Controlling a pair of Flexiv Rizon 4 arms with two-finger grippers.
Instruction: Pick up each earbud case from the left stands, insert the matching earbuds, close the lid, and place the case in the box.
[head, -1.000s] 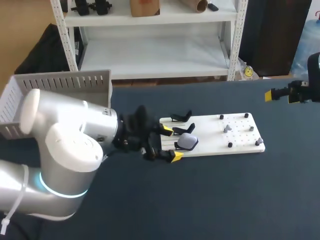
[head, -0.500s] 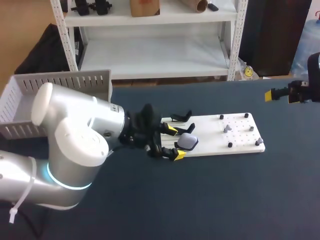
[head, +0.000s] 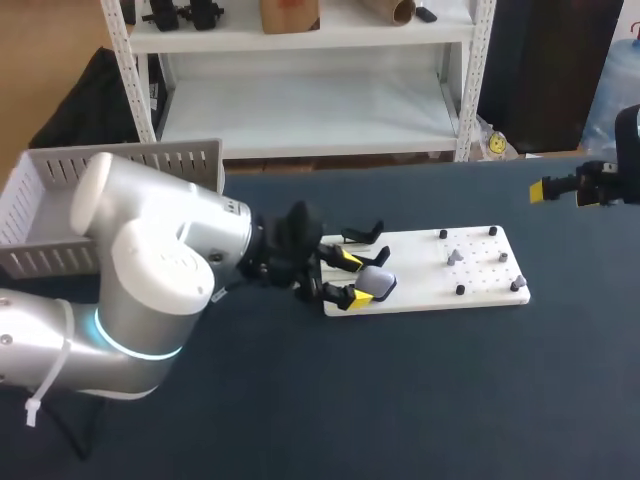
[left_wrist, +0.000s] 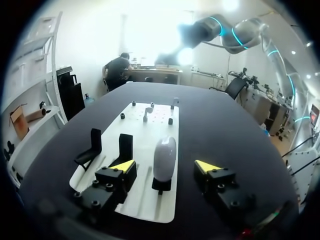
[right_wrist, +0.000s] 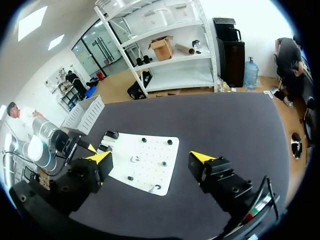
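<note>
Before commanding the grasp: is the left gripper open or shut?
Open. Gaps show between the earbud case and both tips of the left gripper.

1. Earbud case (left_wrist: 164, 157): smooth, glossy pale plastic w/ soft sheen.
2. Board (left_wrist: 157, 132): white, matt, smooth; prob. plastic.
3. Stands (left_wrist: 92, 147): black matt plastic.
4. Table (head: 420, 400): dark blue, matt, cloth-like.
5. Left arm (head: 150, 265) shell: glossy silver-white, smooth.
6. Box (head: 130, 165): pale grey slotted plastic, matt.
</note>
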